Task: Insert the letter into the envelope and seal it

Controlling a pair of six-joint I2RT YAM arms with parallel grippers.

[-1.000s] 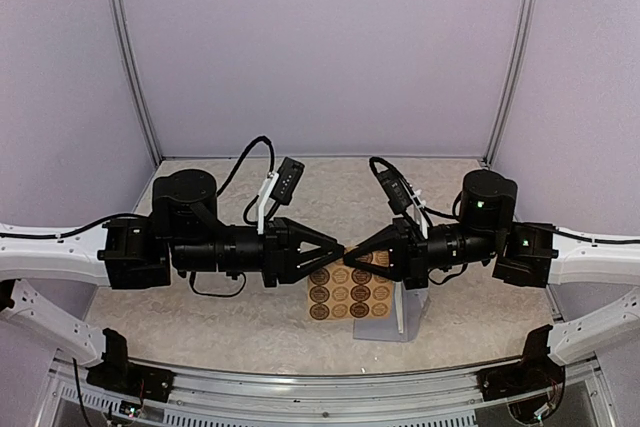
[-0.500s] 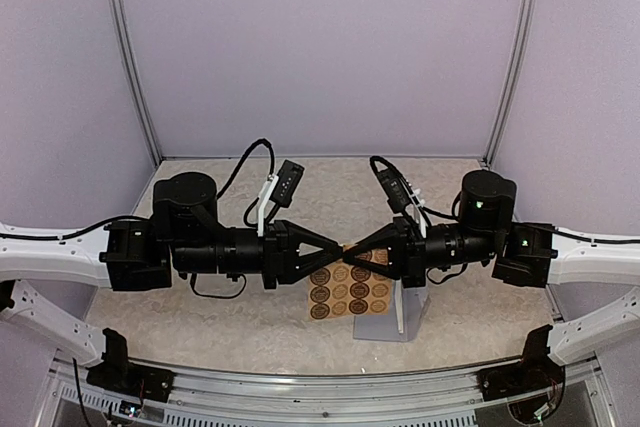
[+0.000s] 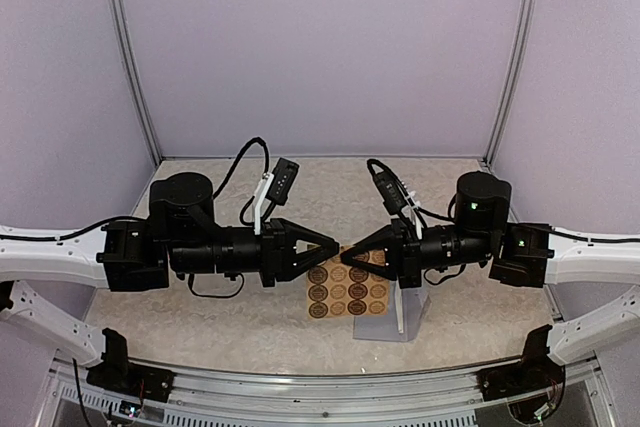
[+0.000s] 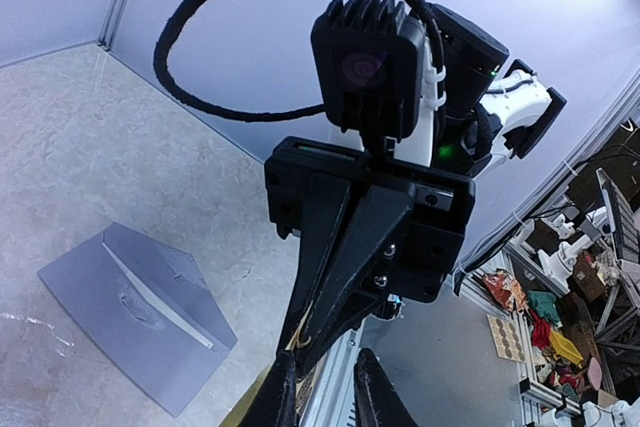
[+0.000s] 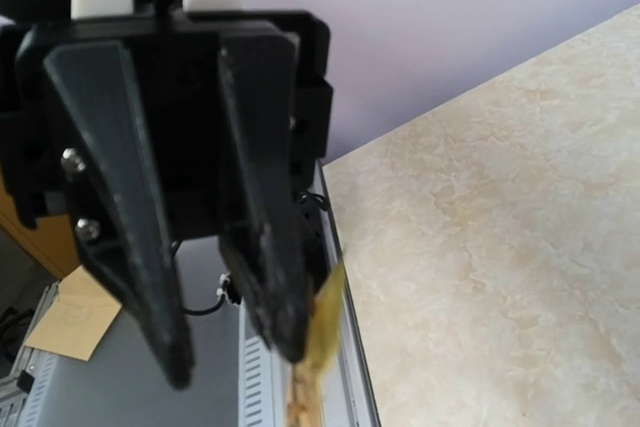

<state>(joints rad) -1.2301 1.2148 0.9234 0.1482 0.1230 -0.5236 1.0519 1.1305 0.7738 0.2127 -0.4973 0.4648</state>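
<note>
Meeting tip to tip, the right gripper [image 3: 348, 248] pinches a tan sticker [image 5: 322, 322]; the left gripper [image 3: 335, 245] stands slightly apart. The envelope [image 3: 415, 325] lies flat below the right gripper. It looks light, floppy and slippery, best lifted by its flap edge.

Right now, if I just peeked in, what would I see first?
The black left gripper and right gripper point at each other mid-table, almost nose to nose, with a tan sliver at the right one's shut tip. From that tip hangs a tan sheet of round brown stickers, with the grey envelope flat on the table below.
</note>
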